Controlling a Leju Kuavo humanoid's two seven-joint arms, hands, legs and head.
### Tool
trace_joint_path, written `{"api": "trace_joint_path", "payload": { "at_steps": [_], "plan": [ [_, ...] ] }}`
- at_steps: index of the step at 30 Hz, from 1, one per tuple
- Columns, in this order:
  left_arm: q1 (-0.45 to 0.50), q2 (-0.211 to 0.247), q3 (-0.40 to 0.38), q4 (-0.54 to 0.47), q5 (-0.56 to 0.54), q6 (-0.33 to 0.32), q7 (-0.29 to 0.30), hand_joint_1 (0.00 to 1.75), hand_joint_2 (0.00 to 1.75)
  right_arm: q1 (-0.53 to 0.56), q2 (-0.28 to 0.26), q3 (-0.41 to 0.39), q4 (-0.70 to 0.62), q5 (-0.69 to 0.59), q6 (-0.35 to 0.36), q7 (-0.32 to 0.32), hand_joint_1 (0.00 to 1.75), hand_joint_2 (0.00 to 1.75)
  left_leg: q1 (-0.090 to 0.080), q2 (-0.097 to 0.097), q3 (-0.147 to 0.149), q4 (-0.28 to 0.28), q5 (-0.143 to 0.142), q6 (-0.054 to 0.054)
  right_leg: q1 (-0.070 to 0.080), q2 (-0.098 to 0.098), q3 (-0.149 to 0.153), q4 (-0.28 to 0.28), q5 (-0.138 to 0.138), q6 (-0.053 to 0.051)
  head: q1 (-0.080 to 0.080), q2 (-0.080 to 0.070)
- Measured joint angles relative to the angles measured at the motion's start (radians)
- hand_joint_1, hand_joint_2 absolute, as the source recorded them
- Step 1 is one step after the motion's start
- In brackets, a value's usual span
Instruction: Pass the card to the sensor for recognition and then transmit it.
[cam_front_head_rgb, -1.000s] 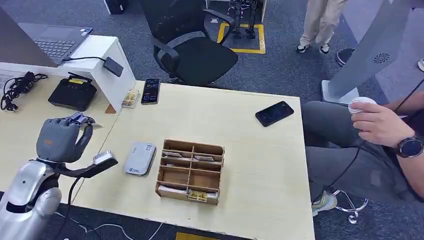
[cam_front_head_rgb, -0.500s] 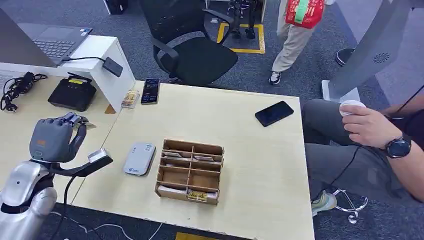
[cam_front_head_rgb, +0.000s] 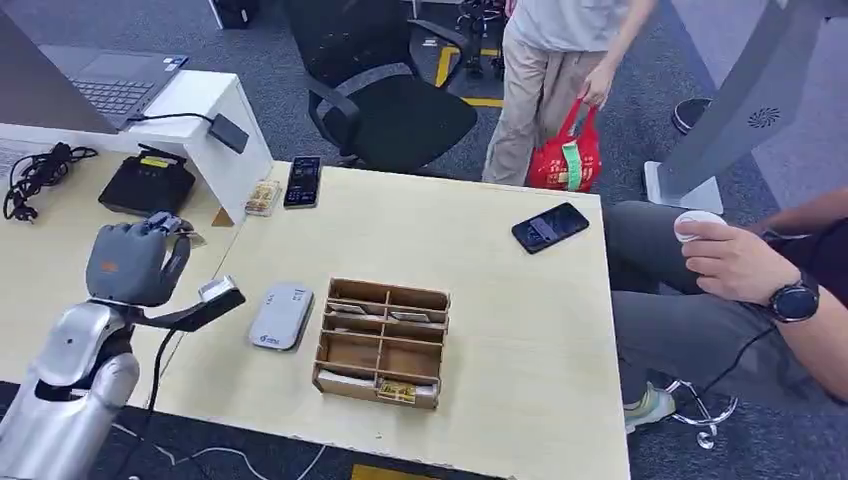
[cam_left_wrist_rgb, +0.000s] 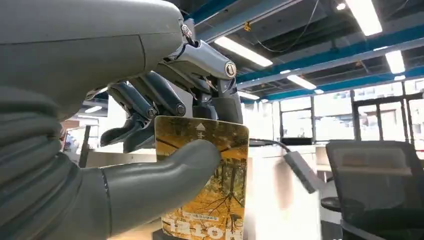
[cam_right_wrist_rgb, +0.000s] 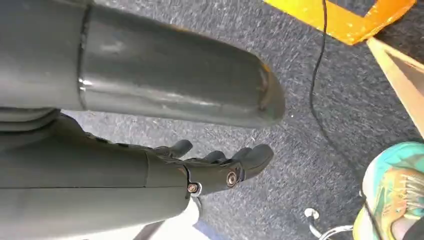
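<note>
My left hand (cam_left_wrist_rgb: 150, 125) pinches the card (cam_left_wrist_rgb: 207, 182) between thumb and fingers; my right hand (cam_right_wrist_rgb: 215, 170) hangs spread. Next, I judge: carry it onto the sensor (cam_front_head_rgb: 281, 315).

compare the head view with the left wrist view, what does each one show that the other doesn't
Head view alone: the table, the wooden tray, the grey card reader, two phones, and a seated person's hand. Left wrist view alone: the card's printed face, yellow with trees, pinched between the thumb and fingers, plus ceiling lights. Shared: the left hand holding the card, and the black office chair.
</note>
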Motion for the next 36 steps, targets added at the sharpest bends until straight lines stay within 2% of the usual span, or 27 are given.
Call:
{"api": "trace_joint_path", "payload": {
  "at_steps": [4, 9, 28, 36],
  "plan": [
    [-0.058, -0.017, -0.052, 0.053, 0.000, 0.006, 0.014, 1.75, 1.75, 0.012, -0.011, -0.007, 0.000, -0.002, 0.000, 0.001, 0.00, 0.00, 0.000, 0.002, 0.000, 0.000, 0.000, 0.000, 0.000, 0.003, 0.000, 0.000, 0.001, 0.000, 0.000, 0.000],
    [-0.073, -0.027, -0.092, 0.073, 0.002, 0.009, 0.018, 1.75, 1.75, 0.014, -0.022, -0.013, 0.000, 0.001, 0.000, 0.002, 0.00, 0.00, 0.000, 0.003, 0.000, 0.001, 0.000, 0.000, 0.000, 0.004, -0.001, 0.000, 0.001, 0.000, 0.000, 0.000],
    [-0.078, -0.021, -0.103, 0.104, 0.040, 0.017, 0.020, 1.75, 1.75, -0.011, -0.024, -0.008, 0.002, 0.027, 0.018, 0.025, 0.00, 0.00, 0.000, 0.003, 0.000, 0.001, 0.000, -0.001, 0.000, 0.004, -0.002, 0.000, 0.001, 0.000, 0.000, 0.000],
    [-0.112, -0.050, -0.128, 0.123, 0.011, 0.001, 0.024, 1.75, 1.75, 0.009, -0.024, -0.010, 0.005, 0.003, 0.018, 0.016, 0.00, 0.00, 0.000, 0.004, 0.000, 0.001, 0.000, -0.001, 0.000, 0.005, -0.002, 0.000, 0.001, 0.000, 0.000, 0.000]
  ]
}}
